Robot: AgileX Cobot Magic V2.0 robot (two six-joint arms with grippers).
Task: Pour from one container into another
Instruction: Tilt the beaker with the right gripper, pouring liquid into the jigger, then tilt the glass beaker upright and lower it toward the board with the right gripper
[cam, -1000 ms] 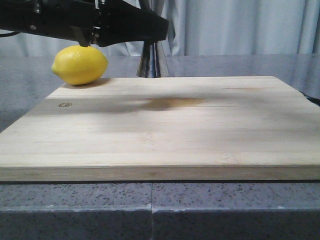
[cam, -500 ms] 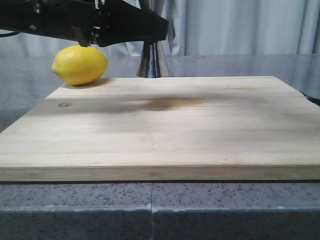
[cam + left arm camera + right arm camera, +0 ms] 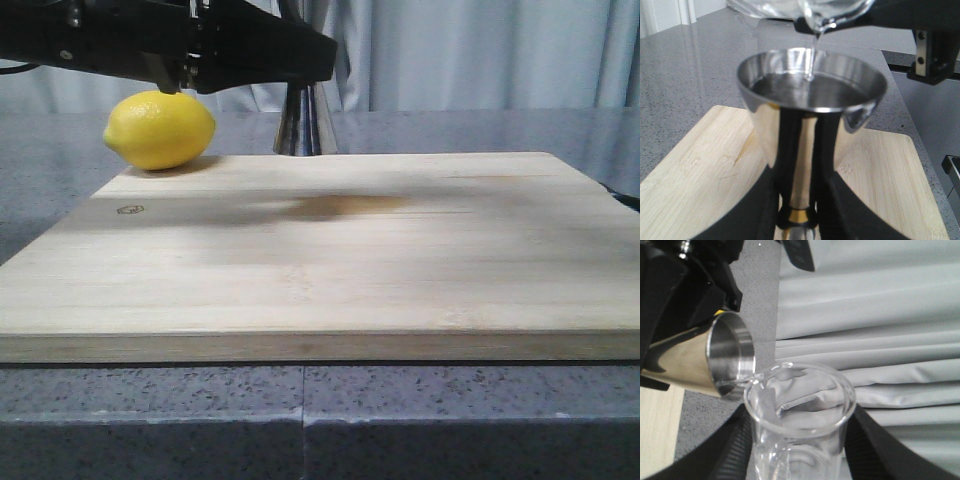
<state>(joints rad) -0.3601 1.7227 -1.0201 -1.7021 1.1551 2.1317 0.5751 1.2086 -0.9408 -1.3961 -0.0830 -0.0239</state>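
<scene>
The steel jigger (image 3: 810, 115) stands upright with my left gripper (image 3: 799, 200) shut on its narrow gold-banded waist. Clear liquid lies in its upper cup. The glass beaker (image 3: 830, 12) is tilted over it, and a thin clear stream runs from its lip into the cup. In the right wrist view my right gripper (image 3: 800, 450) is shut on the beaker (image 3: 800, 405), whose lip is just above the cup of the jigger (image 3: 715, 360). The front view shows only the lower cone of the jigger (image 3: 305, 125) under a black arm; the beaker is hidden there.
A yellow lemon (image 3: 160, 130) rests on the far left corner of the wooden cutting board (image 3: 320, 260), close to the jigger. The board lies on a grey speckled counter (image 3: 450, 420). Grey curtains (image 3: 480, 50) hang behind.
</scene>
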